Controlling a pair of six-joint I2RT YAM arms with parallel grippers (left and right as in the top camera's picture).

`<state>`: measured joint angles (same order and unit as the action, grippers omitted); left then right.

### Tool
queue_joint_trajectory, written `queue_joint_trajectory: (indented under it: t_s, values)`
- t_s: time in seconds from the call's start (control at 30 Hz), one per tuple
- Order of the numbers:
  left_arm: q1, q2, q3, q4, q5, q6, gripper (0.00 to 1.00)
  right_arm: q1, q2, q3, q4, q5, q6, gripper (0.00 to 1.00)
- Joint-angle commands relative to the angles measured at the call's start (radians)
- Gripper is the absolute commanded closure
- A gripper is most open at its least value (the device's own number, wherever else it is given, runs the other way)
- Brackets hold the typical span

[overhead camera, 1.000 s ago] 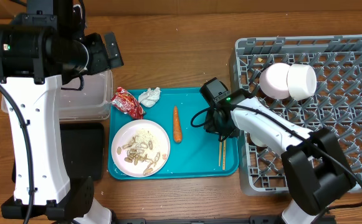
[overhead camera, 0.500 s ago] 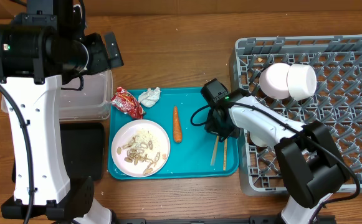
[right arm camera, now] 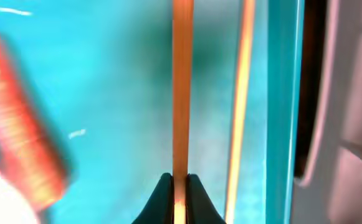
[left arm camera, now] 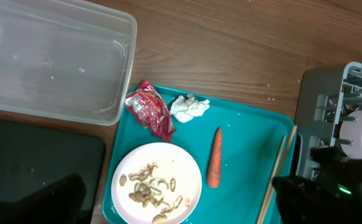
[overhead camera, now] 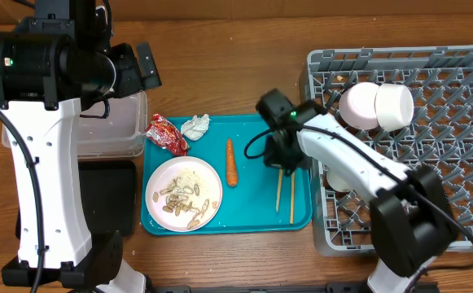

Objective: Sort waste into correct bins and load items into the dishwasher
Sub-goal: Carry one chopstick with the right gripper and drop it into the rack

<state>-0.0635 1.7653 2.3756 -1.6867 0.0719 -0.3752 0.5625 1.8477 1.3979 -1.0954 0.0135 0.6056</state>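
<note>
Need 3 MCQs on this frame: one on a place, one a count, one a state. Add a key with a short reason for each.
1. Where does the carrot lie?
A. in the clear tub
B. on the teal tray
C. in the grey rack

2. How many chopsticks are in view?
A. one
B. three
C. two

3. The jaws of the right gripper are:
A. shut on one chopstick
B. open above the carrot
C. shut on the red wrapper

Key:
1 B: the carrot rests on bare teal, right of the plate.
2 C: overhead and right wrist views both show two sticks side by side.
3 A: the right wrist view shows the jaws closed round one stick, with the other free beside it.
</note>
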Motion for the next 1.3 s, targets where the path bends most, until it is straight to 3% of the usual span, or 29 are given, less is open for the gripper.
queue_joint_trajectory:
  t_s: [0.0, 0.2, 0.33, 0.63, 0.73, 0.87, 1.0, 1.13, 1.27]
  values:
    - [0.004, -0.003, 0.009, 0.000, 0.003, -0.006, 0.00, 0.004, -0.130, 0.117, -0.047, 0.014, -0.117, 0.96]
    - [0.004, -0.003, 0.009, 0.000, 0.003, -0.006, 0.00, -0.057, -0.224, 0.155, -0.090, 0.266, -0.129, 0.96]
    - [0.004, -0.003, 0.009, 0.000, 0.003, -0.006, 0.00, -0.142, -0.219, 0.148, -0.063, 0.356, -0.230, 0.96]
    - [0.004, -0.003, 0.009, 0.000, 0.003, -0.006, 0.00, -0.290, -0.155, 0.067, 0.088, 0.352, -0.360, 0.96]
    - [0.004, -0.003, 0.009, 0.000, 0.003, -0.006, 0.00, -0.296, -0.141, 0.067, 0.099, 0.230, -0.451, 0.96]
    - [0.004, -0.003, 0.009, 0.000, 0.003, -0.006, 0.00, -0.276, -0.136, 0.067, 0.079, 0.228, -0.453, 0.96]
    - [0.004, -0.003, 0.009, 0.000, 0.004, -0.006, 0.00, -0.261, -0.140, 0.071, 0.072, 0.227, -0.441, 0.72]
    - [0.004, -0.003, 0.009, 0.000, 0.003, -0.006, 0.00, -0.234, -0.165, 0.081, 0.043, 0.191, -0.379, 0.64]
    - [0.004, -0.003, 0.009, 0.000, 0.003, -0.006, 0.00, -0.178, -0.182, 0.082, 0.019, 0.036, -0.303, 0.61]
